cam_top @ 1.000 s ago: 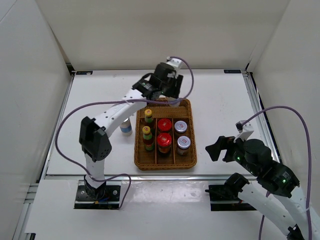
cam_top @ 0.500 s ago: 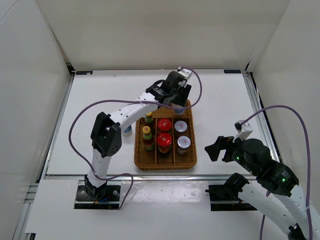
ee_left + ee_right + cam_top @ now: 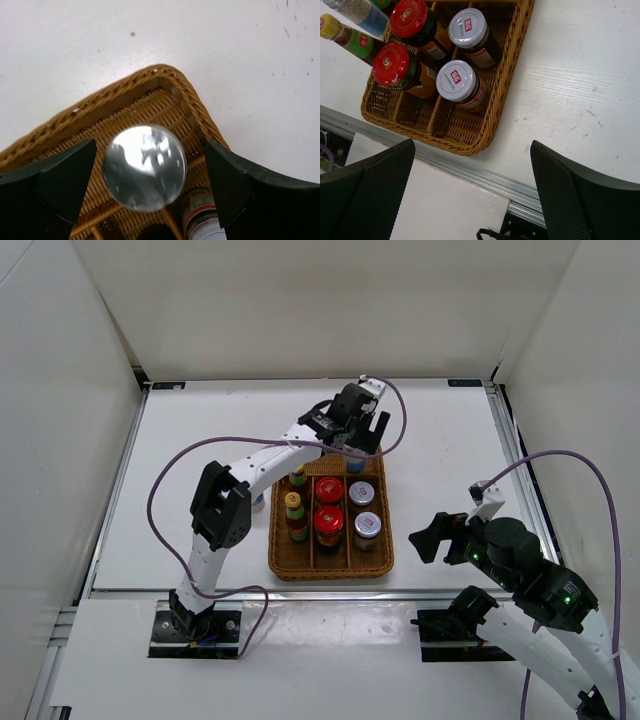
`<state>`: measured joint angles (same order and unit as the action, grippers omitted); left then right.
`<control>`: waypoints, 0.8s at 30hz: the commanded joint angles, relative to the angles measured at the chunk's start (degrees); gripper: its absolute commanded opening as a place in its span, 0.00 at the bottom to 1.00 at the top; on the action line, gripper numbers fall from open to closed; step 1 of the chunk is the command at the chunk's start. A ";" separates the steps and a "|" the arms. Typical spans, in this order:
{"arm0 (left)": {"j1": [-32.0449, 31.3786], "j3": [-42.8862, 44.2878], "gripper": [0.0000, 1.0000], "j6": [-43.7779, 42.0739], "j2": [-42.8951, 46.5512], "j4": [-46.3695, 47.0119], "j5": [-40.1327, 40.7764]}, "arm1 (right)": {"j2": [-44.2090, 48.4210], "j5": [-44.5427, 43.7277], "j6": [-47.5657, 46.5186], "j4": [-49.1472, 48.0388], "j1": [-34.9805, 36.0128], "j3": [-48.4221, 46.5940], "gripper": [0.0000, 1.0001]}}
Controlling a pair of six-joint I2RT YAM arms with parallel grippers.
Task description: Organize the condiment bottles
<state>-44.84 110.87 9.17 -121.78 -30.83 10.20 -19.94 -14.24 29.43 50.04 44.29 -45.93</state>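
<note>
The left hand [image 3: 150, 145] hangs released over the wicker tray's [image 3: 125, 92] upper-right corner in the overhead view. Its fingers stand wide either side of a silver-capped bottle [image 3: 145, 167] upright in that corner compartment, seemingly not touching it. The right hand [image 3: 472, 147], likewise spread wide, hovers above the table [image 3: 580, 75] at lower right.

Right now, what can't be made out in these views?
- Left wrist: the silver cap inside the open left end effector hides its bottle's body, so seating in the wicker tray is unclear.
- Top external: the left arm covers most of that bottle.
- Right wrist: the second silver-capped bottle is cut off by the top edge.
- Top external: labels on the grey-lidded jars are too small to read.
</note>
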 commanded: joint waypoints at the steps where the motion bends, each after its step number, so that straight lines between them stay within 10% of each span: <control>1: -0.07 4.44 1.00 -1.08 5.66 0.16 3.60 | 0.43 -1.05 0.10 -0.56 0.53 0.23 0.99; 7: 3.97 4.81 1.00 -4.34 21.82 -1.51 10.87 | 0.43 -1.05 0.10 -0.56 1.15 0.23 0.99; 15: 10.99 -31.64 1.00 2.84 52.91 -0.02 15.39 | 0.43 0.09 0.10 -1.08 1.67 0.23 0.99; 24: 16.01 -53.98 1.00 15.08 61.75 -2.39 7.03 | -2.20 2.28 -1.56 -1.61 1.67 0.23 0.99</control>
<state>-29.63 60.77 18.85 -59.57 -30.17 21.10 -20.97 -13.10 29.34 49.98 45.56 -45.93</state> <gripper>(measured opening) 0.998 0.989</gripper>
